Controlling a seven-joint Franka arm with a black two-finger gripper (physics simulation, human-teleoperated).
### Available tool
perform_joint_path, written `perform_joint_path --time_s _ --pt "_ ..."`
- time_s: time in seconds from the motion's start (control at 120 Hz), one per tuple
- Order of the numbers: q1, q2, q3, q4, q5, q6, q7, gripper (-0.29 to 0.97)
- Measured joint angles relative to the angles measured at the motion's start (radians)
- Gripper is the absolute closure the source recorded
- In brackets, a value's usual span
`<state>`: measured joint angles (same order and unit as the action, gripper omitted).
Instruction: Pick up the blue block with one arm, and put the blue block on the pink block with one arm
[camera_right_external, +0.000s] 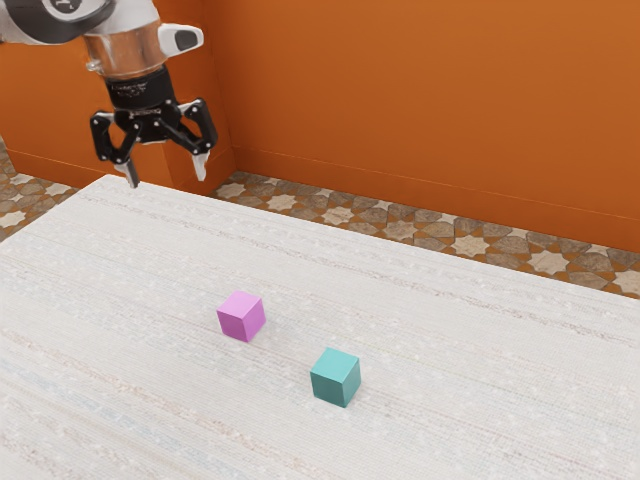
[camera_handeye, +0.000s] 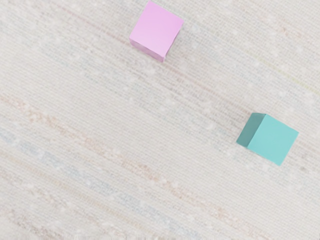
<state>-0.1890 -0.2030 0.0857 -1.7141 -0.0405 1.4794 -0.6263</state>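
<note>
Bright, even, diffuse light falls on the pale table (camera_right_external: 480, 340), leaving very faint shadows.

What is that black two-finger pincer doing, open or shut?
Open: the black two-finger pincer hangs above the white table, fingers spread apart, nothing between them.

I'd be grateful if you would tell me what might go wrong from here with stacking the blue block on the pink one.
1. The open black two-finger gripper hangs high near the far corner of the white table, well away from the small teal-blue cube; a long approach may arrive off-centre and shove it.
2. The small pink cube lies near the blue one, so a spread finger might clip it.
</note>
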Motion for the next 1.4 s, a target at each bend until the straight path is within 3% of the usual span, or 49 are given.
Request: perform_joint_path --time_s 0.275,0.383,0.5,0.675,0.858,0.917,1.15,1.4 --pt "-0.098 0.082 -0.046 -0.079 -0.037 0.089 -0.355 0.00" --pt "-0.125 0.193 -0.071 -0.095 -0.050 0.183 -0.425 0.00" --pt "-0.167 0.218 -0.082 -0.238 -0.058 0.334 -0.438 0.00" --pt "-0.182 0.241 -0.084 -0.286 -0.034 0.463 -0.353 0.00" --pt "-0.066 0.278 -0.086 -0.284 0.026 0.542 -0.189 0.00" --pt "-0.041 0.272 -0.099 -0.357 0.032 0.600 -0.147 0.00" --pt "-0.059 0.391 -0.123 -0.361 0.047 0.762 -0.004 0.00" --pt "-0.058 0.454 -0.158 -0.334 0.045 0.838 0.100 0.00"
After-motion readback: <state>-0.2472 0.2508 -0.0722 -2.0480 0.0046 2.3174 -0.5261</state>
